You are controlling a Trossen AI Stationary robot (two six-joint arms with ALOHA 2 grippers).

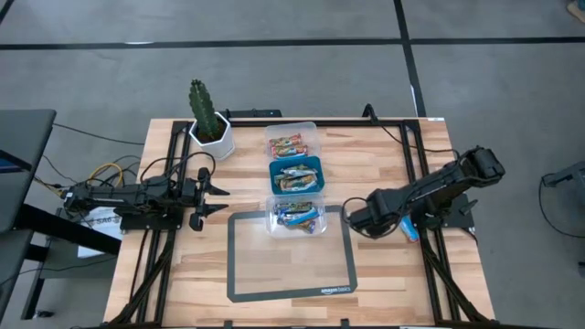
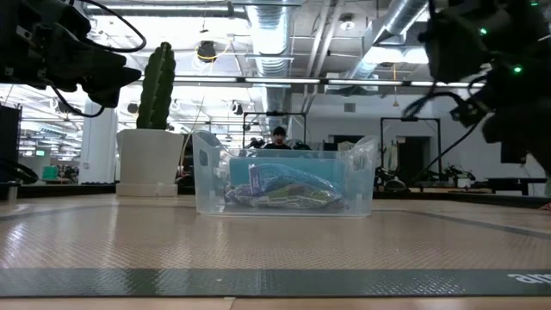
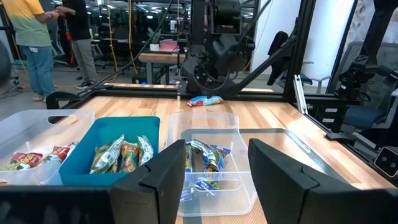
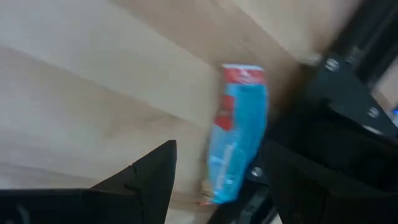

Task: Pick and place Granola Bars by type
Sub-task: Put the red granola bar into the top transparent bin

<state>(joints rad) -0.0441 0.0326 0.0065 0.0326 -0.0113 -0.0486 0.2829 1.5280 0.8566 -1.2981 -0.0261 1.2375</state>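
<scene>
Where the table's right edge meets the dark frame rail, one loose bar point(image 4: 236, 134) lying flat: bright blue foil wrapper, red patch at one end, crimped seam at the other, touching the black frame on one long side, bare wood on the other. Seen in the high view as a small blue sliver point(image 1: 411, 229) just beside the right arm's base. Hanging over it, fingers spread and holding nothing, the right gripper point(image 4: 217, 186), a little toward the table's centre from the bar point(image 1: 358, 219). Farther in, three square tubs in a row down the table's middle: a clear tub point(image 1: 293, 217) nearest the mat with blue-wrapped bars point(image 3: 202, 165), a blue tub point(image 1: 296, 174) with brown-gold bars point(image 3: 121, 154), a clear tub point(image 1: 291, 141) at the far end with red-and-green bars point(image 3: 34, 158). Directly before the near tub, a grey mat point(image 1: 291, 258), bare, with open wood all round it. At the left, the left gripper point(image 1: 212, 189) parked level beside the tubs, fingers point(image 3: 168, 177) apart and empty. At the back left, a potted cactus point(image 1: 208, 117) in a white pot. Beyond the table, people point(image 3: 37, 37) standing in the room.
</scene>
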